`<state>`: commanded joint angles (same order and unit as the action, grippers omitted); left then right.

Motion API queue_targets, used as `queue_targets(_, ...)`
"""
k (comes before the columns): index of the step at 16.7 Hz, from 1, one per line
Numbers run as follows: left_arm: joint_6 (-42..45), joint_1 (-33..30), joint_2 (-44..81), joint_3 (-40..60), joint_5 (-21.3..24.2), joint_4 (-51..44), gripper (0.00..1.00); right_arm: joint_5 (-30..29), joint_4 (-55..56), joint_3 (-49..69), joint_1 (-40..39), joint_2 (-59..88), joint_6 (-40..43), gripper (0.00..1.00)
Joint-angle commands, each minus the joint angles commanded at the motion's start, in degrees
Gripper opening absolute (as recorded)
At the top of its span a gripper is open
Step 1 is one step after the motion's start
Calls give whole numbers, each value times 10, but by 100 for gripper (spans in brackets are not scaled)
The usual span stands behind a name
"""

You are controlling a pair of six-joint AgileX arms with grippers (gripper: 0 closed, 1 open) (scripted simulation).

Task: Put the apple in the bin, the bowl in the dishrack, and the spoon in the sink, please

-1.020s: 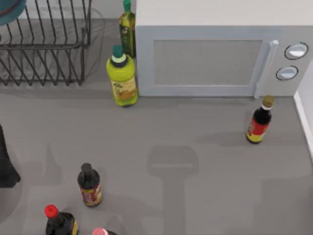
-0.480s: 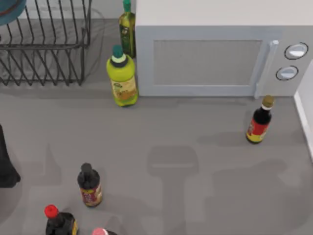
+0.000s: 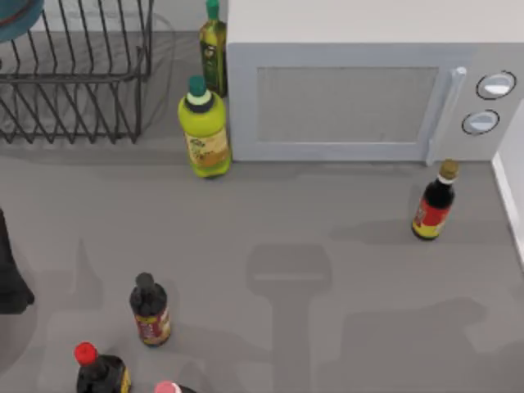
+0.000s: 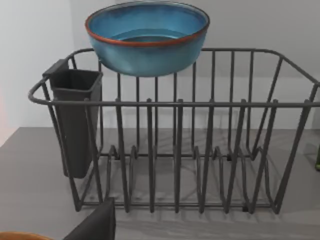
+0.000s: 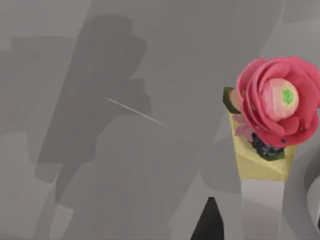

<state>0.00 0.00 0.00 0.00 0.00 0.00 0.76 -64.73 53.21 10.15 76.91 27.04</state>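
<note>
Grey tabletop (image 3: 327,311), matte, crossed by soft arm shadows in the top view. White microwave (image 3: 360,90) along the far edge, door closed, two round dials at its right. Pale wall behind the rack in the left wrist view.

Dishrack (image 3: 74,82) at far left of the tabletop, dark wire frame with upright prongs. From the left wrist view, the dishrack (image 4: 175,150) carries a dark cutlery holder (image 4: 75,120) hung on one end. The bowl (image 4: 146,37), teal-blue with a reddish-brown rim, sits upright at the rack's top, at its back rail; in the top view only an edge of the bowl (image 3: 16,16) shows at the far-left corner.

Bottles: a yellow-green one (image 3: 205,131) just beside the microwave's left front corner, an olive-oil bottle (image 3: 213,49) behind it; a dark sauce bottle (image 3: 434,201) near the right side; a dark bottle (image 3: 149,309) and a red-capped one (image 3: 98,368) near the front left.

Left arm: dark bulk at the left edge (image 3: 10,278). Cannot tell the state of either gripper's fingers.

Right wrist view: grey tabletop and a pink flower (image 5: 277,100) in a yellow-and-white vase (image 5: 262,185).
</note>
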Motion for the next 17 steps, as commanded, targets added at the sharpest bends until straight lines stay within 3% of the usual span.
queue_targets(8, 0, 0, 0, 0, 0, 0, 100, 11, 17, 36, 0, 41, 0, 0)
queue_targets(17, 0, 0, 0, 0, 0, 0, 100, 81, 165, 317, 20, 330, -7, 0)
